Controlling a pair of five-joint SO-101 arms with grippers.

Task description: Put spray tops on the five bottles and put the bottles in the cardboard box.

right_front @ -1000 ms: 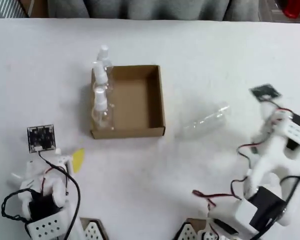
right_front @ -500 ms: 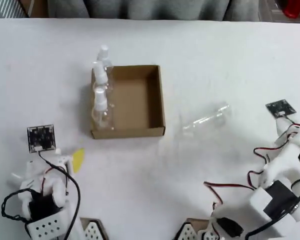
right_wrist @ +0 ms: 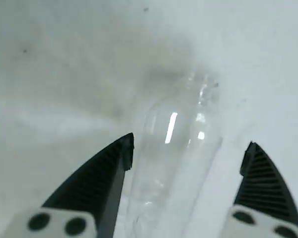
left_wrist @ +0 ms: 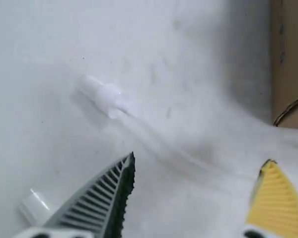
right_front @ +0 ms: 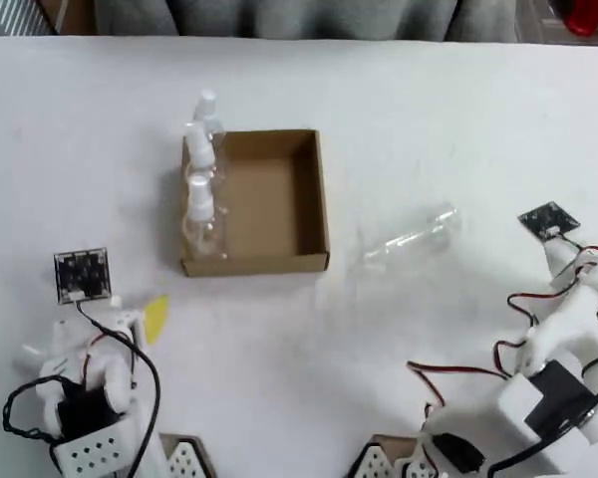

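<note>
Closing on the clear plastic bottle [right_front: 409, 239], which lies on its side right of centre on the white desk [right_front: 429, 100], could send it rolling or squirting out, as it's round & slick. Right hand [right_wrist: 188, 144] is spread w/ another bottle btwn its tips. Left hand [left_wrist: 198, 161] is spread near a loose white spray top [left_wrist: 104, 94].

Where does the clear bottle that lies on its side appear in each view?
High view: the clear bottle lies on the white table, right of the cardboard box.
Right wrist view: another bottle is ahead, framed by the open right fingers.
Left wrist view: a spray top lies here instead.
Shared landmark: the white table.
</note>
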